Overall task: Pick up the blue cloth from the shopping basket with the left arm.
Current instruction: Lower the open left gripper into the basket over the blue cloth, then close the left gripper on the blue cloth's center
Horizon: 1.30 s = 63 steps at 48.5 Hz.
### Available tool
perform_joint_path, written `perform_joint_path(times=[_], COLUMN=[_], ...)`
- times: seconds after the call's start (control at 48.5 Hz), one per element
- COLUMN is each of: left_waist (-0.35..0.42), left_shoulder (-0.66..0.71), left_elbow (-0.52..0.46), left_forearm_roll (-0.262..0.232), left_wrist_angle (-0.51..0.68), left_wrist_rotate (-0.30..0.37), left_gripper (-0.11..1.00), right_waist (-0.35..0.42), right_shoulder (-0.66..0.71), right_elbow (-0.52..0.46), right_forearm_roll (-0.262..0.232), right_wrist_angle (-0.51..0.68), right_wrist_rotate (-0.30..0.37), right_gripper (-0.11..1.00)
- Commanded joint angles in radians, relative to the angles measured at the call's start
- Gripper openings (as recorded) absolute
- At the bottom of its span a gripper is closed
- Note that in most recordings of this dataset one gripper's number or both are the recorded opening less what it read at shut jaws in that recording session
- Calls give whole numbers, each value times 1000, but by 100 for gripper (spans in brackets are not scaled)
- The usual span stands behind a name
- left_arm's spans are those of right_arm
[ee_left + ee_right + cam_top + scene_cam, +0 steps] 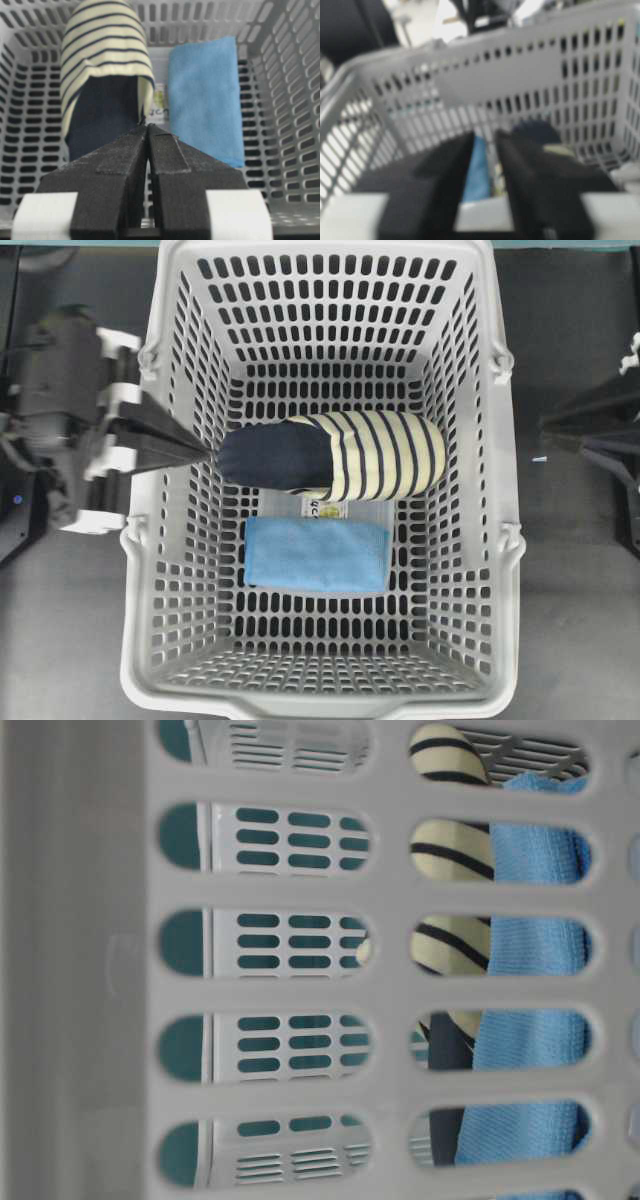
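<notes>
The light blue cloth [317, 554] lies folded flat on the floor of the grey shopping basket [140, 540], just in front of a navy and cream-striped rolled bundle [335, 455]. My left gripper [205, 453] reaches over the basket's left wall, shut and empty. Its tips point at the bundle's navy end, above and left of the cloth. In the left wrist view the shut left gripper [147, 126] hangs over the bundle [105, 50], with the cloth [205, 95] to its right. My right gripper [485, 135] stands outside the basket's right wall, open and empty.
A white printed card [322, 508] lies partly under the bundle, between it and the cloth. The basket's slotted walls [100, 970] rise high on all sides; cloth [530, 940] and bundle [450, 850] show through the slots. Dark table surface [570, 570] flanks the basket.
</notes>
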Motion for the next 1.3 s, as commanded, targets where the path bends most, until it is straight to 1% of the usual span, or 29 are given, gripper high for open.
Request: perform_joint_path(times=[0.0, 0.082, 0.124, 0.165, 0.206, 0.247, 0.33, 0.433, 0.494, 0.556, 0.597, 0.762, 0.886, 1.009, 1.277], left_waist=[-6, -12, -14, -17, -25, -32, -44, -58, -63, -64, -71, -104, -126, -132, -126], left_shoulder=[48, 92, 115, 140, 173, 201, 258, 333, 380, 425, 456, 588, 664, 710, 773], left_elbow=[-63, -97, -117, -138, -170, -195, -256, -336, -382, -426, -456, -558, -592, -586, -540], left_forearm_roll=[3, 3, 5, 3, 3, 3, 3, 3, 3, 3, 3, 3, 3, 3, 3], left_wrist_angle=[14, 46, 63, 83, 107, 130, 181, 267, 313, 342, 359, 407, 417, 417, 414], left_wrist_rotate=[-14, -14, -12, -12, -12, -12, -15, -12, -11, -15, -17, -17, -18, -18, -20], left_gripper=[0, 0, 0, 1, 2, 6, 24, 56, 73, 85, 89, 86, 86, 86, 86], right_waist=[0, 0, 0, -2, -3, -3, -3, -3, -3, -3, -3, -3, -3, -3, -3], right_shoulder=[6, 5, 6, 5, 5, 6, 8, 6, 6, 6, 8, 9, 9, 9, 9], right_elbow=[-26, -28, -28, -26, -25, -26, -26, -25, -25, -25, -25, -21, -23, -21, -20], right_forearm_roll=[2, 3, 2, 2, 2, 2, 2, 0, 2, 2, -2, -2, -2, -2, -2], right_wrist_angle=[-15, -25, -28, -29, -31, -31, -31, -31, -29, -29, -29, -31, -31, -31, -31], right_wrist_rotate=[-3, -2, -3, -3, -5, -6, -8, -8, -11, -12, -15, -35, -38, -37, -38], right_gripper=[38, 64, 73, 76, 75, 73, 71, 71, 71, 71, 71, 71, 71, 71, 71])
